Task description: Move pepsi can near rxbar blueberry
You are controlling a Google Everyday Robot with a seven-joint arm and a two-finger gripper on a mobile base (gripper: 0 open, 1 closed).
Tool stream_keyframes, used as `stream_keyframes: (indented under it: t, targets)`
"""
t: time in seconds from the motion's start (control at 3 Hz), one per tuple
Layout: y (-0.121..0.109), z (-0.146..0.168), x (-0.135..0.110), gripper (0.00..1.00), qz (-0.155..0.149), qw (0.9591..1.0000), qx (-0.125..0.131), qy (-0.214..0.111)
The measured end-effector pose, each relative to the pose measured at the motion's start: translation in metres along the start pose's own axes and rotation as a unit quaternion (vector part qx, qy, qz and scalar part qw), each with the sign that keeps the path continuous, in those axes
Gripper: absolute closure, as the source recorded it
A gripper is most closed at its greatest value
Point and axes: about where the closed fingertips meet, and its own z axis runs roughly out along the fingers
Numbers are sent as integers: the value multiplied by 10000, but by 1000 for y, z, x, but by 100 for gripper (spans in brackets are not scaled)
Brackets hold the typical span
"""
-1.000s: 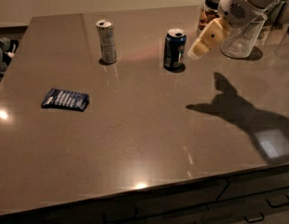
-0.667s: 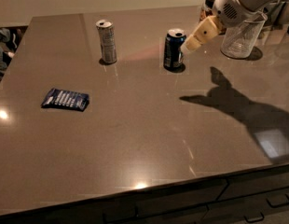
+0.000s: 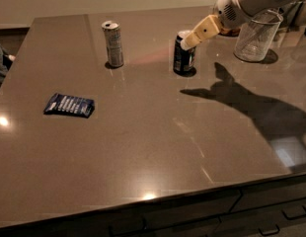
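The blue can (image 3: 183, 61) stands on the bench (image 3: 143, 152); my end effector (image 3: 187, 42) is at its top; it is fully open.

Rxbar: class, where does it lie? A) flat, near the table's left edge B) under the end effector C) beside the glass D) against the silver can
A: the rxbar lies flat near the left edge of the table, while the end effector is far to its right, at the top of the pepsi can.
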Motion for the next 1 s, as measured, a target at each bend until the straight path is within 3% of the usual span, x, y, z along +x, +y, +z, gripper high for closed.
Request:
stream_keyframes:
  t: [1.0]
  targets:
    - [2,51,5,0,107,9995,-312,12]
